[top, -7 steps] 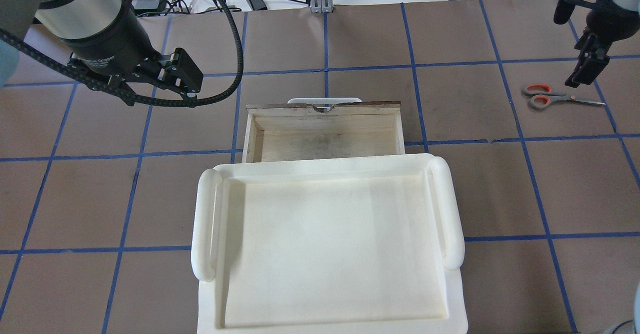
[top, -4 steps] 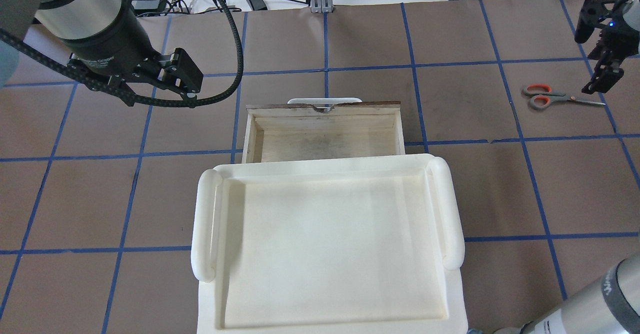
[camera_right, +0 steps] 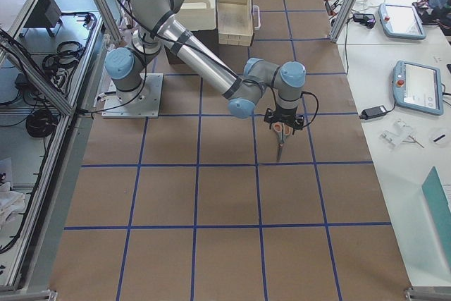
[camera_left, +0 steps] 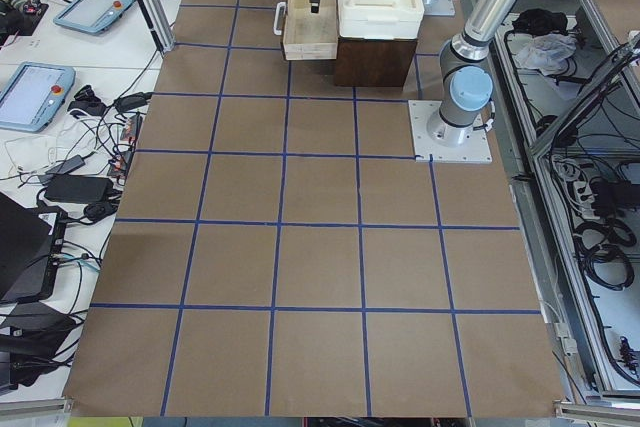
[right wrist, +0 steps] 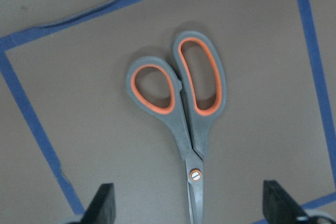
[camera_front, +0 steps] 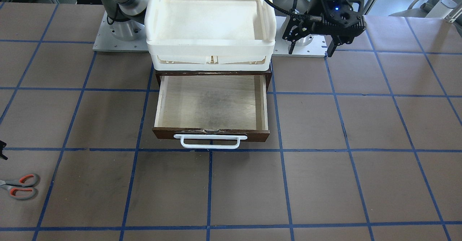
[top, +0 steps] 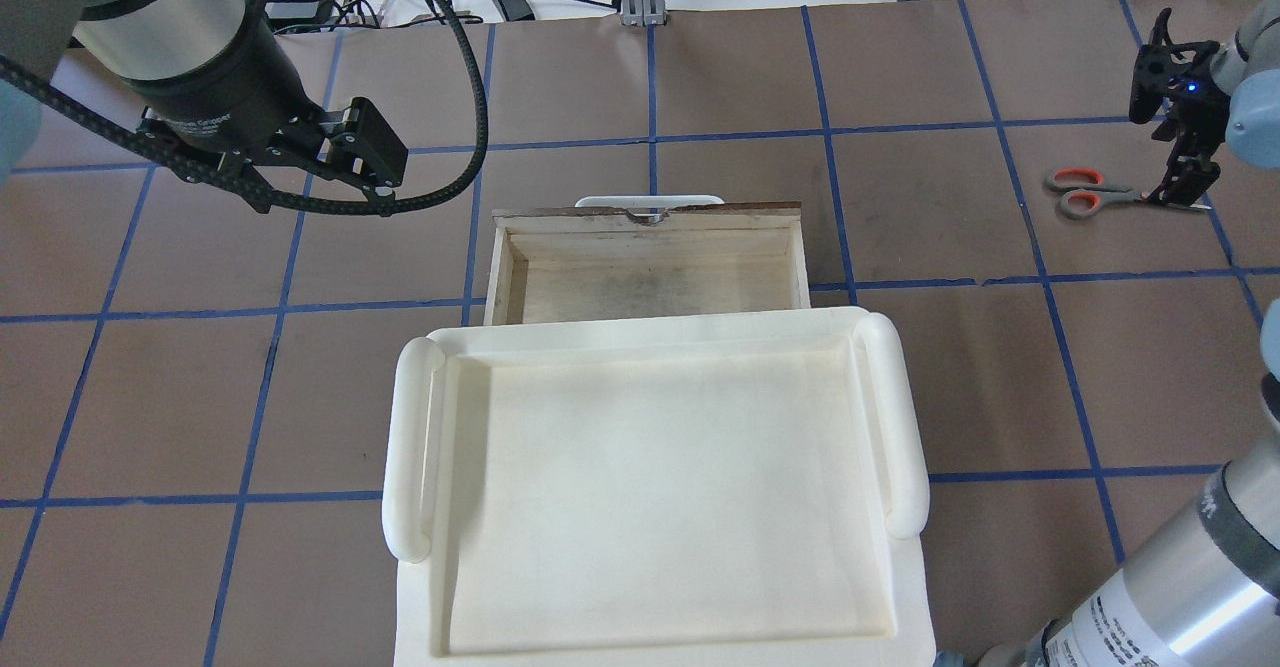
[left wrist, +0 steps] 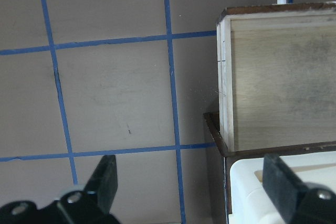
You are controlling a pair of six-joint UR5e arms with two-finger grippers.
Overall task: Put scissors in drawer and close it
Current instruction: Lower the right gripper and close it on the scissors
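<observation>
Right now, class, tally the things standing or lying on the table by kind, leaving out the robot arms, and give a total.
scissors: 1
drawer: 1
tray: 1
cabinet: 1
Total: 4

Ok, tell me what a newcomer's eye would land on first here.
First the big cream tray in mid-table, with the empty drawer pulled open below it. Then, far off on the robot's right, the scissors lying flat on the table. The right gripper hangs over them, its fingers open to either side of the blades.
</observation>
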